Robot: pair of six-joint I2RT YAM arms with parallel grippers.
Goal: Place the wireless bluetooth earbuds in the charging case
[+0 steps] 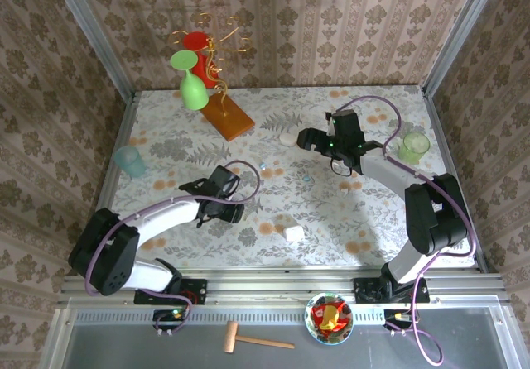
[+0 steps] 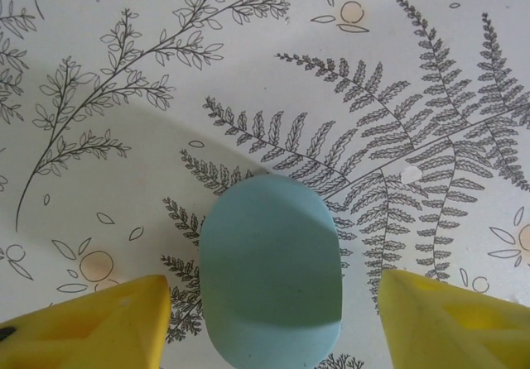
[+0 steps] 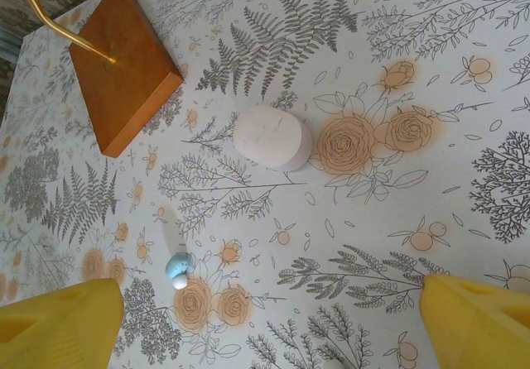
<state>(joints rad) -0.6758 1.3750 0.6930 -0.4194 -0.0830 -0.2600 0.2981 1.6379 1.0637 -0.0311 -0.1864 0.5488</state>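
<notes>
Patterned table [image 1: 373,220]. Left gripper [image 2: 273,286] spread wide astride blue case [image 2: 269,270], no contact. Right gripper [image 3: 272,290] even wider, just right of white case [image 3: 272,137]; tiny blue earbud [image 3: 178,270] near-left of it. Liable to skid or flip under an off-centre pinch.

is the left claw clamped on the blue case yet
No, the left claw is open, with a visible gap to the blue case on each side.

An earbud [image 3: 178,270] lies before a case [image 3: 272,137] — wooden base [image 3: 124,63] farther left.
</notes>
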